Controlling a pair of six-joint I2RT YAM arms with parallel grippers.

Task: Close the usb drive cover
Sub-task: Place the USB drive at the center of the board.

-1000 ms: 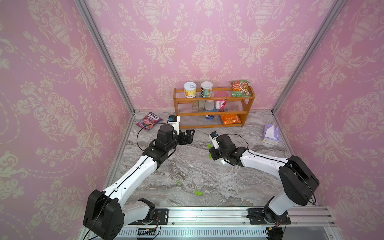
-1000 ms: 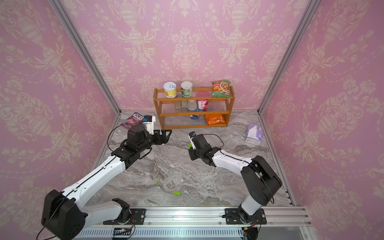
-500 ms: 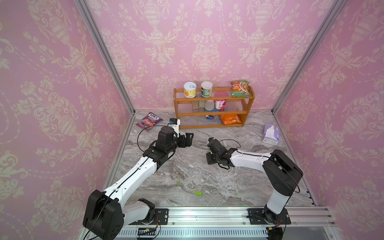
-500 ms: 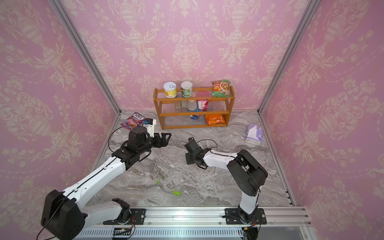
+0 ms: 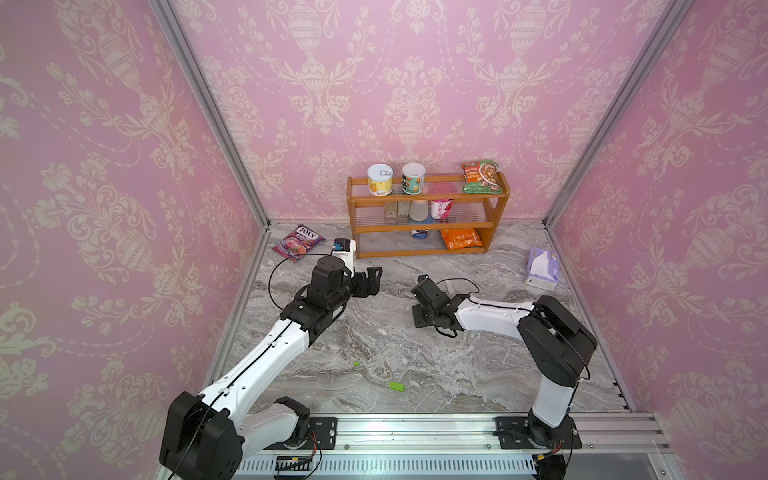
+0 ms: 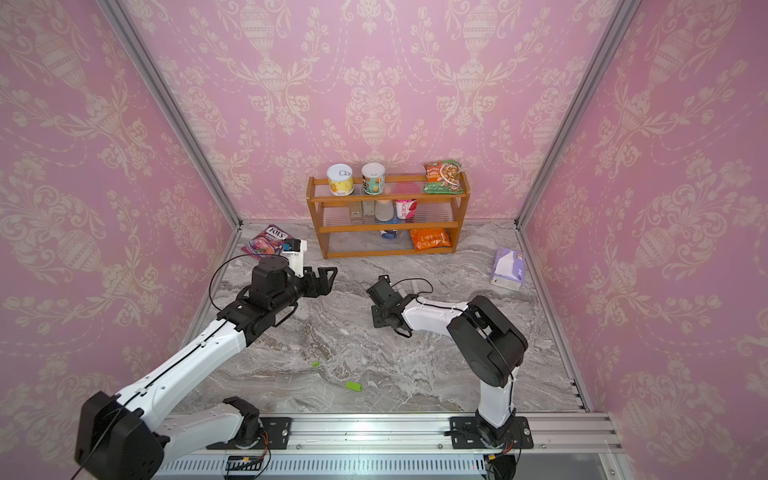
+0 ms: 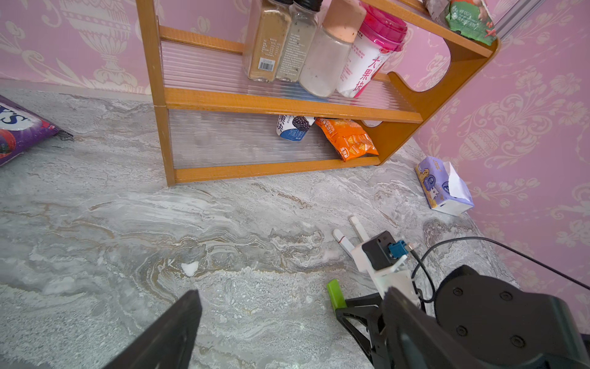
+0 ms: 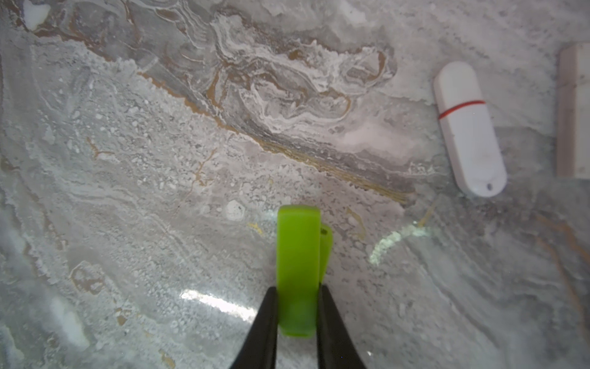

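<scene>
The USB drive [image 8: 297, 255] is showing as a smooth, lime-green plastic bar with a rounded far end. A thinner green leaf with a small hole is peeping out along one side of it. The right gripper [image 8: 297, 289] is pinching it across its narrow width. Its two black, tapering fingers [image 8: 263, 326] are pressing flat against the long sides, closed down to the drive's thickness, and most of the bar is sticking out beyond the tips. Whether the far end is touching the table [image 5: 457, 374] I cannot tell. In both top views this gripper is sitting just below the middle of the frame, pointing down at the grey, gold-veined, marble-look surface and hiding the drive beneath it.

Near the held drive, two more sticks are lying flat on the marble. One is a glossy white capsule-shaped drive [image 8: 469, 127] with a thin red ring around it. The other is a pale square-edged stick [image 8: 574, 111], cut off by the frame edge.

The left gripper [image 5: 372, 279] is hanging left of centre in a top view, its black jaws standing wide apart, holding and touching nothing.

Toward the lower middle of the top views, a small green bit [image 5: 356, 363] and a longer green block [image 5: 397, 386] are lying apart on the table.
</scene>
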